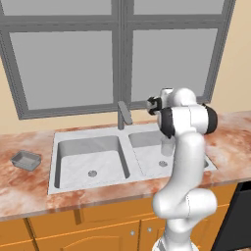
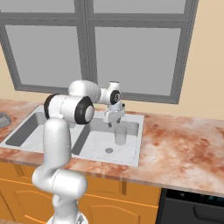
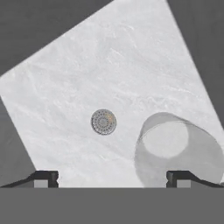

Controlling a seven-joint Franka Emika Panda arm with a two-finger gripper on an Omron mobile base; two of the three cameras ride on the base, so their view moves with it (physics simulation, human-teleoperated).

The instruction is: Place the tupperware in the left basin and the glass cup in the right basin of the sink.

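Claw (image 2: 114, 124) hangs above the right basin (image 2: 114, 148) with its two fingers (image 3: 46, 178) wide apart and nothing between them. After that, from the largest thing to the smallest:

The counter (image 1: 29, 188) is of reddish marbled stone and runs from left to right under a big window (image 1: 63, 63). The sink (image 1: 86, 188) is set into it, pale grey, with two bowls and a grey faucet (image 1: 123, 113) at the far side of the middle divider. The left basin (image 1: 90, 162) has a round drain in its floor and no object inside. In the right basin the drain (image 3: 103, 121) is near the middle of the floor.

The glass cup (image 2: 120, 135) stands upright on the floor of the right basin, just below the claw and beside the drain, not touched by the fingers. The tupperware (image 1: 26, 160) lies on the counter to the left of the sink, well apart from the left basin.
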